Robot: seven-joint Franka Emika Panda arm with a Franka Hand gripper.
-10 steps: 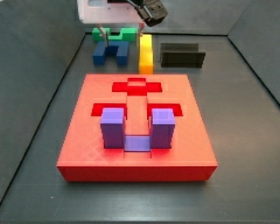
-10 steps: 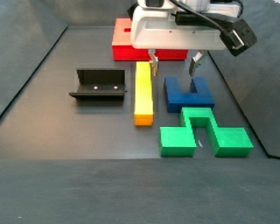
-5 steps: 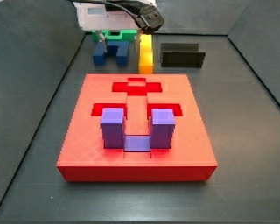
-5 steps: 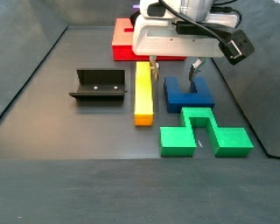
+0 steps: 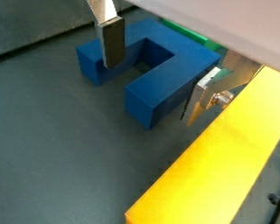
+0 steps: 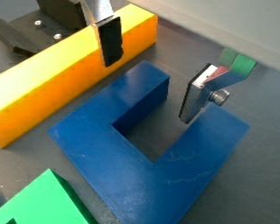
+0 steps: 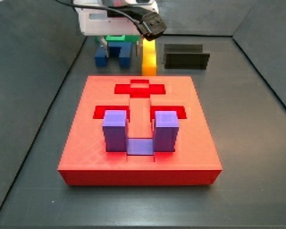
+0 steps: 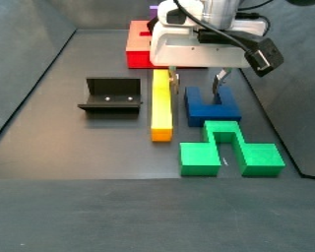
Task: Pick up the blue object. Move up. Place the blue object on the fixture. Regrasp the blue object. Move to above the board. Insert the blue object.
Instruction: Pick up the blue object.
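The blue object (image 8: 213,106) is a dark blue U-shaped block lying flat on the floor beside the yellow bar; it also shows in both wrist views (image 5: 166,70) (image 6: 166,153) and partly in a side view (image 7: 106,56). My gripper (image 8: 197,85) (image 5: 154,74) (image 6: 154,74) hangs open right over it. One finger (image 6: 109,42) stands between the yellow bar and the nearer prong, the other finger (image 6: 201,92) over the notch. The pads do not touch the block. The fixture (image 8: 110,95) (image 7: 185,56) is bare. The red board (image 7: 139,134) lies apart.
A yellow bar (image 8: 160,103) (image 6: 55,79) lies between the fixture and the blue block, close to one finger. A green block (image 8: 228,148) (image 6: 43,201) sits next to the blue block. A lilac U-shaped block (image 7: 142,132) stands in the board's cut-out. Dark walls ring the floor.
The gripper has come down closer to the blue block and stayed open. The blocks have not moved.
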